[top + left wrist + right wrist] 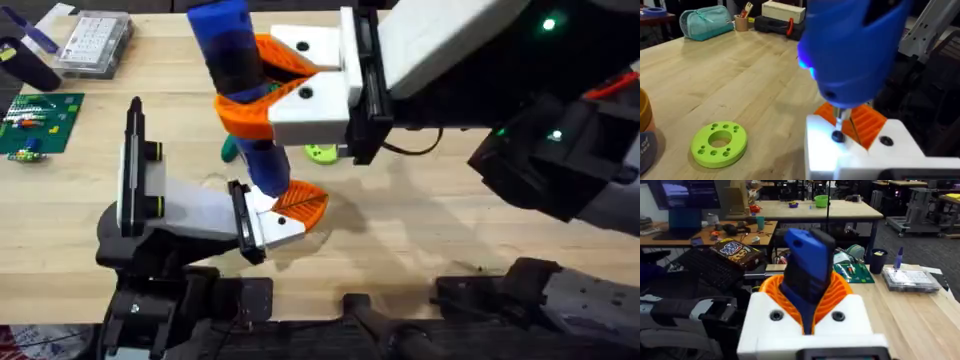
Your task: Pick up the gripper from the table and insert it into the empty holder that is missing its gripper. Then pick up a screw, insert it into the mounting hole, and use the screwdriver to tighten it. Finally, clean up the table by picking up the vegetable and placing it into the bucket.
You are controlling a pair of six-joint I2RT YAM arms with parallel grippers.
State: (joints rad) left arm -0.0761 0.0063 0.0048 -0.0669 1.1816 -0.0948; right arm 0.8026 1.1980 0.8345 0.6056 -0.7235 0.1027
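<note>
My right gripper (242, 88) reaches across the table, shut on the blue screwdriver (235, 70), which stands nearly upright. Its orange pads (840, 287) wrap the handle (807, 265). The screwdriver (855, 50) has its tip on a screw (837, 136) in the white base of the gripper (300, 205), the small orange ribbed finger mounted on the black end plate of the holder (190, 210). My left gripper (855, 124) is that same end, its orange pads together with nothing between them. The vegetable (230, 150) peeks out behind the shaft. The bucket (643, 114) shows as an orange edge.
A lime-green ring (320, 153) (719, 144) lies just beyond the holder. A green circuit board (40, 120) and a clear plastic box (95, 45) sit at the far left. A teal bag (705, 22) and boxes stand at the table's far end.
</note>
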